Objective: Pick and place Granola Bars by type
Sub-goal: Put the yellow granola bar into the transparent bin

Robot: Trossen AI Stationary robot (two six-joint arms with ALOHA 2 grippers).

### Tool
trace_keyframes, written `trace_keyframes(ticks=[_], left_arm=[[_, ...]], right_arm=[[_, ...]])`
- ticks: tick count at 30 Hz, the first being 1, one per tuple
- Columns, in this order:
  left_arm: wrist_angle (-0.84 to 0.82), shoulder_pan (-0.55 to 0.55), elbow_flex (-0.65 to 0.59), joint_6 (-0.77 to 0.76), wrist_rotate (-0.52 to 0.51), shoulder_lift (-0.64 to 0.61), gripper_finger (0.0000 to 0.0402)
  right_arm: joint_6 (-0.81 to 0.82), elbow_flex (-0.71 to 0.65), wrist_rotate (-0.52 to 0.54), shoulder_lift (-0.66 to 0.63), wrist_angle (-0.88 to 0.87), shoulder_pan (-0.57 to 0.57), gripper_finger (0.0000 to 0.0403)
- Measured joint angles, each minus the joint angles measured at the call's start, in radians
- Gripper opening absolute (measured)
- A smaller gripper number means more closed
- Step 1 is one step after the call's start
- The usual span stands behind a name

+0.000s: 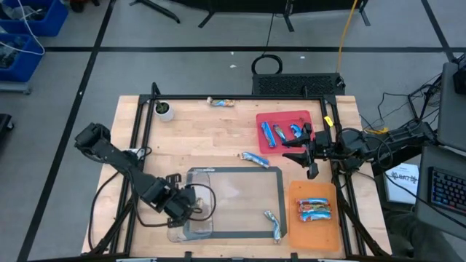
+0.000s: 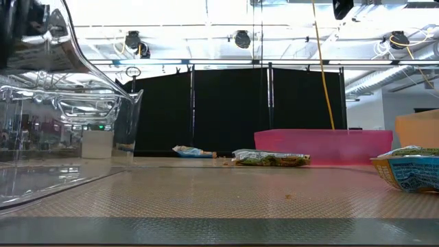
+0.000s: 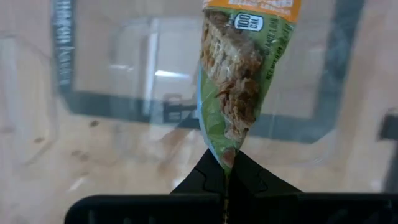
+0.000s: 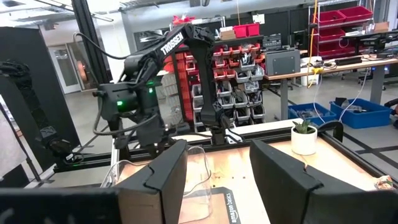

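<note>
The left gripper (image 3: 225,177) is seen clenched on the tip of a tan-green granola bar (image 3: 242,74), which points away from the fingers above a clear plastic tray (image 1: 191,218) at the near left of the wooden table (image 1: 211,131). The right gripper (image 4: 217,174) is held with its fingers parted and nothing between them, raised at the right side of the table between the red tray (image 1: 280,118) and the orange tray (image 1: 314,229). Blue bars (image 1: 280,132) are noted lying in the red tray, and red-orange multicoloured bars (image 1: 314,209) are stacked in the orange tray. A loose bar (image 1: 255,158) is recorded just beyond the far edge of the dark-framed mat (image 1: 237,200), another (image 1: 222,102) near the table's far edge, and a third (image 1: 274,224) on the mat's near right corner. A small white pot with a plant (image 1: 164,110) is placed at the far left corner.
</note>
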Motion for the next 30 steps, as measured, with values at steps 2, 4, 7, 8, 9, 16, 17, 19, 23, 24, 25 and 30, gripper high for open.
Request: trace_keyframes(ticks=[2,4,7,8,9,16,17,19,23,24,25,30], left_arm=[[0.057,-0.013,-0.018,-0.026,0.003,0.000,0.0002],[0.099,-0.026,-0.032,-0.054,0.006,0.000,0.0002],[0.135,-0.047,-0.052,-0.083,0.004,0.000,0.0002],[0.144,-0.052,-0.058,-0.095,0.003,0.000,0.0002],[0.153,-0.057,-0.065,-0.104,0.002,0.000,0.0002],[0.261,-0.082,-0.124,-0.142,0.010,0.004,0.0002],[0.267,-0.083,-0.126,-0.143,0.010,0.011,0.0002],[0.266,-0.089,-0.127,-0.145,0.006,0.025,0.0002],[0.305,-0.090,-0.127,-0.138,0.025,0.079,0.0002],[0.324,-0.090,-0.127,-0.137,0.035,0.092,0.0002],[0.346,-0.091,-0.127,-0.133,0.047,0.105,0.0002],[0.381,-0.096,-0.127,-0.133,0.035,0.125,0.0002]], right_arm=[[0.000,0.000,0.000,0.000,0.000,0.000,0.0167],[0.000,0.000,0.000,0.000,0.000,0.000,0.0167],[0.000,0.000,0.000,0.000,0.000,0.000,0.0167],[0.000,0.000,0.000,0.000,0.000,0.000,0.0167],[0.000,0.000,0.000,0.000,0.000,0.000,0.0167],[0.008,0.000,0.000,0.000,0.000,0.000,0.0167],[0.015,0.000,0.000,0.000,0.000,0.000,0.0167],[0.018,0.000,0.000,0.000,0.000,0.000,0.0167],[0.018,0.000,0.000,0.000,0.000,0.000,0.0167],[0.018,0.000,0.000,0.000,0.000,0.000,0.0167],[0.018,0.000,0.000,0.000,0.000,0.000,0.0167],[0.018,0.000,0.000,0.000,0.000,0.000,0.0167]])
